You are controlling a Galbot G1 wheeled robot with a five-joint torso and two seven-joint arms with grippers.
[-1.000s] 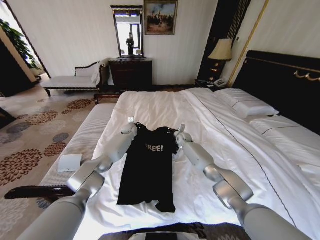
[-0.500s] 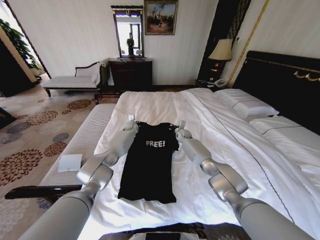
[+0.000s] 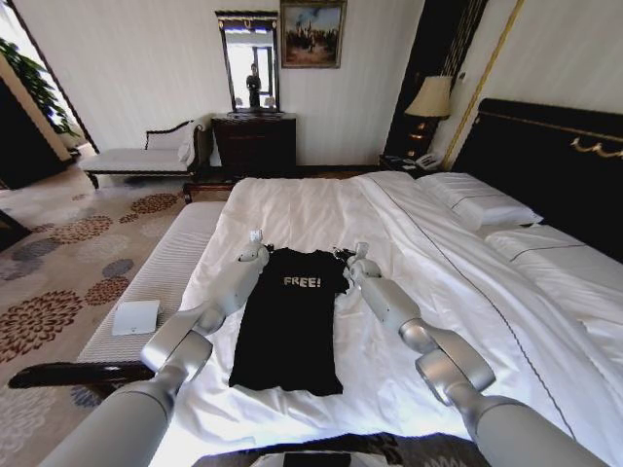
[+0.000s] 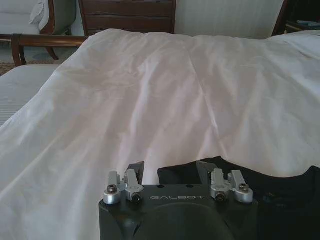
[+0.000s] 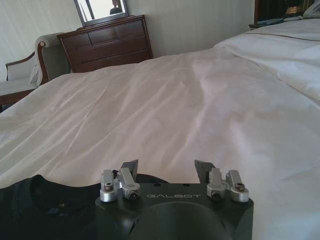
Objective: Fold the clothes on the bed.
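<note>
The clothes, a black T-shirt [image 3: 289,326] with a white "FREE!" print, lie flat and narrow on the white bed [image 3: 311,209], collar at the far end. My left gripper [image 3: 256,239] rests at the shirt's left shoulder. In the left wrist view this gripper [image 4: 170,167] is open, with the edge of the black fabric [image 4: 280,195] lying between and beyond its fingers. My right gripper [image 3: 359,253] sits just beside the right shoulder. The right wrist view shows that gripper [image 5: 166,167] open over white duvet, the shirt [image 5: 45,200] off to one side.
A pale upholstered bench [image 3: 161,268] runs along the bed's left side with a white sheet of paper [image 3: 136,316] on it. Pillows [image 3: 482,206] and the dark headboard [image 3: 545,161] stand at right. A dresser [image 3: 255,144], a chaise [image 3: 141,158] and a lamp [image 3: 432,97] line the far wall.
The shirt's top end, raised and bunched a second ago, was drawn toward the far side and now lies flat. The right gripper has shifted slightly outward off the shoulder.
</note>
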